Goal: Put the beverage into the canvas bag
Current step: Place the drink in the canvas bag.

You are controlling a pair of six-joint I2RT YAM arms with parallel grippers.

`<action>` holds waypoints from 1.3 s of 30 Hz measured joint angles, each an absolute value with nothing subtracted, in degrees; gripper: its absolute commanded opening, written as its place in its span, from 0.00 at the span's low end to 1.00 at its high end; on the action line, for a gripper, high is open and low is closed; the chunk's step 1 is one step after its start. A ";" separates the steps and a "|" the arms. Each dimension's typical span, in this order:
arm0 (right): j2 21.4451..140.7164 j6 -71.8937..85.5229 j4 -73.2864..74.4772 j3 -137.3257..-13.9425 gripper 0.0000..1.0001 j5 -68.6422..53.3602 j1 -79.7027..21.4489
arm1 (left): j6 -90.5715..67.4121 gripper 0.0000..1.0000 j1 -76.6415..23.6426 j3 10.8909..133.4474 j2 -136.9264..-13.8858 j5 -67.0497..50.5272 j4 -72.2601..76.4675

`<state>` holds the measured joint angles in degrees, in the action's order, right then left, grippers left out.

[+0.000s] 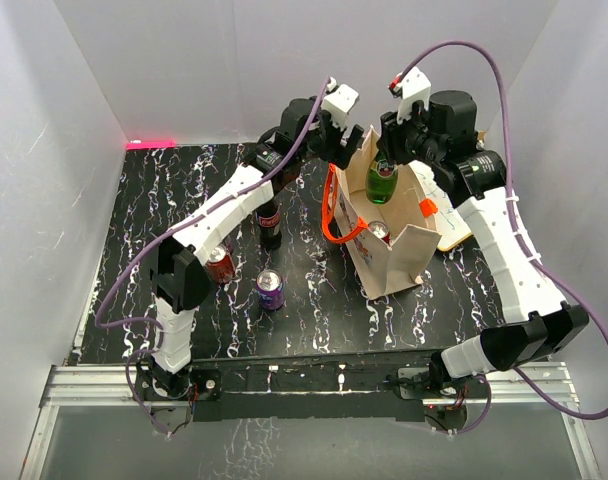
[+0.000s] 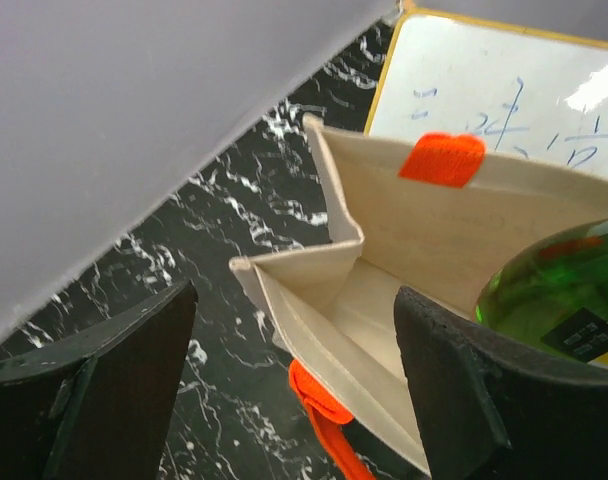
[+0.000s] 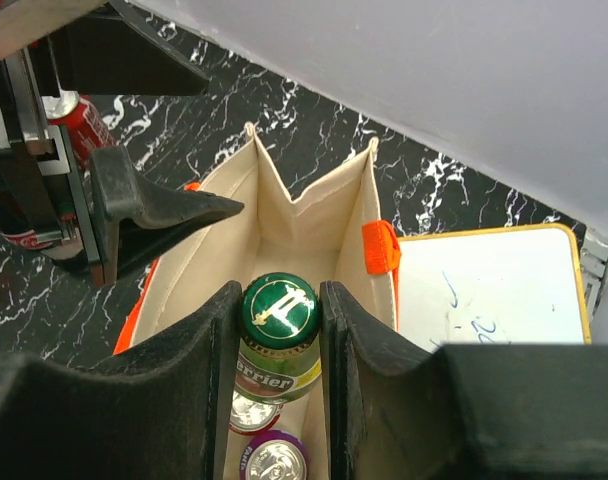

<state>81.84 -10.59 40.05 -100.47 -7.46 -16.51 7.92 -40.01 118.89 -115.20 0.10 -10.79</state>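
A black marble-patterned table (image 1: 314, 320) holds a tall beige canvas bag (image 1: 399, 265) with orange handles, standing upright and open, right of centre. The right gripper (image 3: 277, 300) is clamped on the capped neck of a green glass bottle (image 3: 269, 375), holding it upright in the bag's mouth. Two cans lie at the bottom of the bag, one silver-topped (image 3: 252, 410) and one purple (image 3: 276, 460). The left gripper (image 2: 294, 350) hovers at the bag's far left rim, jaws wide apart, holding nothing. A red can (image 1: 220, 264), a purple can (image 1: 271, 289) and a dark bottle (image 1: 269, 222) stand left of the bag. A yellow-framed whiteboard (image 1: 452, 232) lies just beside its right side.
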 measured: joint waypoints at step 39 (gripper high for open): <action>70.63 -19.49 29.32 -71.13 0.08 -2.83 -15.81 | 7.40 0.00 -37.43 113.84 -119.15 -14.63 -12.21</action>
<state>70.63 -19.49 29.32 -71.13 -2.83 -15.81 7.40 -37.43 113.84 -119.15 -14.63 -12.21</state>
